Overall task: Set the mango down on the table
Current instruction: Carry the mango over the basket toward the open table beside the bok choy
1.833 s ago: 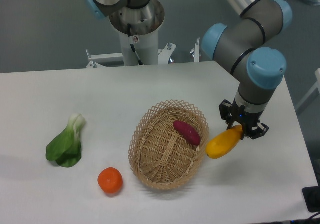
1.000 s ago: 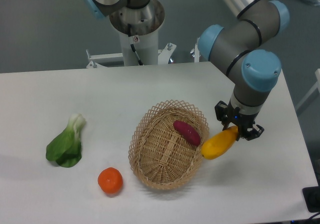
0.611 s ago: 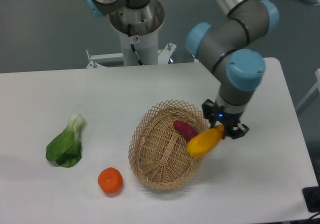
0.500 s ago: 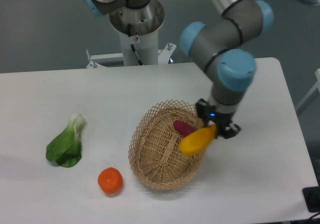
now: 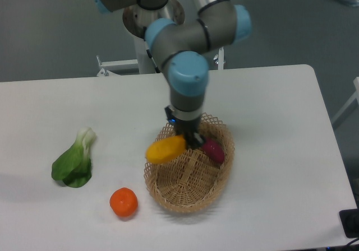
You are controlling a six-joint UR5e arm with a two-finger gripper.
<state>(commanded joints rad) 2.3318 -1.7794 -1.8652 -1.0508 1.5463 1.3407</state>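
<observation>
My tool (image 5: 185,137) clamped on the mango (image 5: 165,149) by its right end, mango held above the wicker basket's (image 5: 168,192) left rim, sweet potato (image 5: 213,150) inside the basket, orange (image 5: 123,202) and bok choy (image 5: 73,160) on the white tabletop (image 5: 280,150)

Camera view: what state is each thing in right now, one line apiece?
Mango: held in the air over the basket's left rim.
Gripper: shut on the mango.
Basket: upright on the table, holding a sweet potato.
Sweet potato: lying in the basket.
Orange: resting on the table, untouched.
Bok choy: lying flat on the table.
Table: bearing everything else.
</observation>
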